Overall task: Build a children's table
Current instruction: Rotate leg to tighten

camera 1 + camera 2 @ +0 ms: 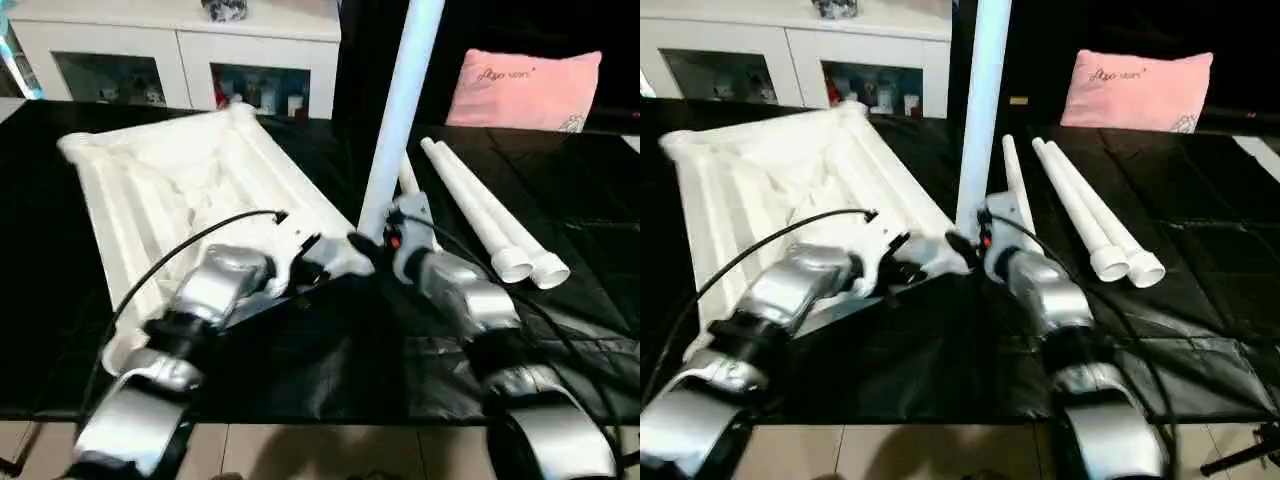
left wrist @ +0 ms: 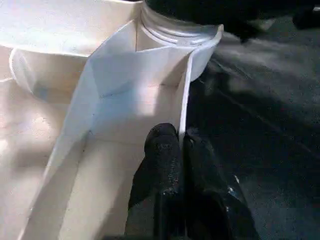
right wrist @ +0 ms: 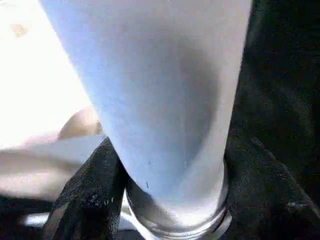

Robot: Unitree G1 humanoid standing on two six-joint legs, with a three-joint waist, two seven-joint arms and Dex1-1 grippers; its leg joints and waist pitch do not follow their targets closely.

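Status: the children's table slab (image 1: 170, 190) lies ribs-up on the black-covered tabletop (image 1: 560, 320). One upright leg (image 1: 400, 110) stands in the corner socket (image 3: 175, 225) nearest both claws.

Left claw (image 2: 180, 142): pressed together, pinching the thin rim wall of the slab, with the socket just ahead of its fingertips.

Right claw (image 1: 388, 235): wrapped around the foot of the upright leg, jaws part spread to the leg's width. The socket collar sits directly below its fingers (image 3: 87, 197).

The three spare legs (image 1: 490, 215) lie beyond the right claw, on its outer side, the nearest one close beside it.

Risks we judge from here:
- We cannot tell whether the leg is fully seated. If the right claw lets go early, the tall leg could lean and topple toward the spare legs.
- Pushing or twisting the leg off its axis could jam it crooked in the collar, since the grip is low and the long shaft above is unsupported.
- The left pinch is on a thin, smooth wall. Force on the leg could pull the rim out from between the fingers, and the slab would then slide or lift at this corner.
- The black cable (image 1: 190, 245) loops over the slab beside the left claw and could snag a rib if that arm withdraws sideways.
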